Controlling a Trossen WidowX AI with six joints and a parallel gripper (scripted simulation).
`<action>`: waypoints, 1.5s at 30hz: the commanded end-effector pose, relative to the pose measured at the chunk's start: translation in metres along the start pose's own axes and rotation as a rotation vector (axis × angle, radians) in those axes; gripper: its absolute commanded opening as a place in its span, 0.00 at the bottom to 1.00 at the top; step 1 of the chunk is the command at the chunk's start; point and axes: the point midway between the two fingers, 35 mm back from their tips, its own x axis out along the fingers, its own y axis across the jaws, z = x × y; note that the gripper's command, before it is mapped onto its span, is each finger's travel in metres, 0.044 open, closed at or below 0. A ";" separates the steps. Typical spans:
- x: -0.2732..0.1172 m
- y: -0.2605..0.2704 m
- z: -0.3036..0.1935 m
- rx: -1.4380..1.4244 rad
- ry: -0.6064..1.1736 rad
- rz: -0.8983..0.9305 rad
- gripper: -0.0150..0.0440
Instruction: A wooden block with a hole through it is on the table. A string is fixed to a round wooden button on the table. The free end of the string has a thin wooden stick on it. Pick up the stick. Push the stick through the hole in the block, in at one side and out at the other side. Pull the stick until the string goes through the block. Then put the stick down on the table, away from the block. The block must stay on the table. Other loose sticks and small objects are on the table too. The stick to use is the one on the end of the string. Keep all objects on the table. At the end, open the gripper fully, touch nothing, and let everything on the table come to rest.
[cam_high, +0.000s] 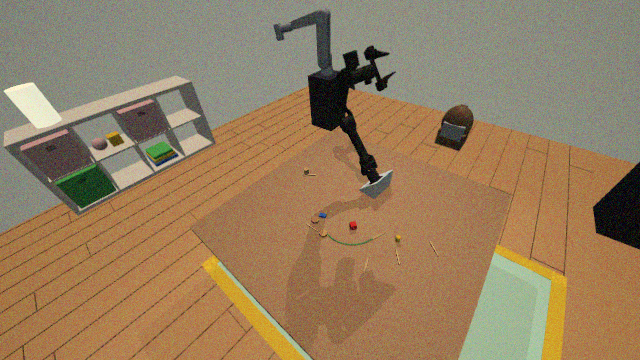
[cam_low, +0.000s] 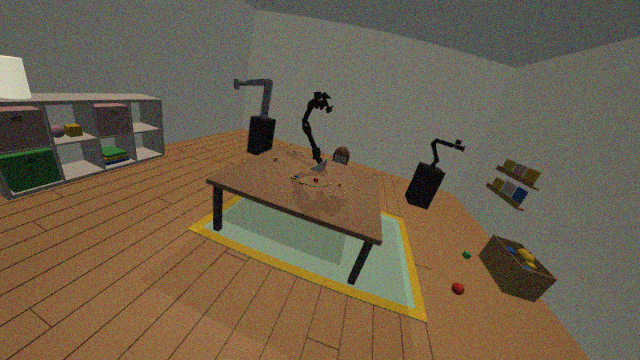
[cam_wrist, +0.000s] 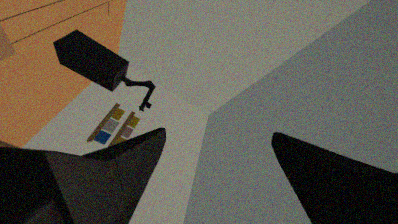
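My gripper (cam_high: 392, 63) (cam_low: 330, 102) (cam_wrist: 217, 135) is open and empty, raised high above the table (cam_high: 240, 215) (cam_low: 240, 184). A green string (cam_high: 351, 244) curves over the table from a round wooden button (cam_high: 323, 234). Its other end meets a thin wooden stick (cam_high: 379, 236), which lies on the table. A small red block (cam_high: 353, 225) (cam_low: 316, 180) lies inside the curve of the string. No hole shows in any block at this size, so I cannot tell which is the holed one. The wrist view shows no table object.
Loose sticks (cam_high: 434, 248) (cam_high: 397, 256) (cam_high: 366, 264) lie right of and below the string. A yellow piece (cam_high: 398, 238), a blue piece (cam_high: 322, 215), a round brown disc (cam_high: 315, 219) and an olive piece (cam_high: 306, 171) are on the table. The arm stands on a grey base (cam_high: 378, 185).
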 end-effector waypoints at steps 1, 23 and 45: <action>0.000 0.000 0.000 0.000 0.000 0.000 0.98; -0.106 0.220 -0.167 0.825 0.746 0.322 1.00; -0.315 0.510 -0.084 1.689 1.620 0.902 1.00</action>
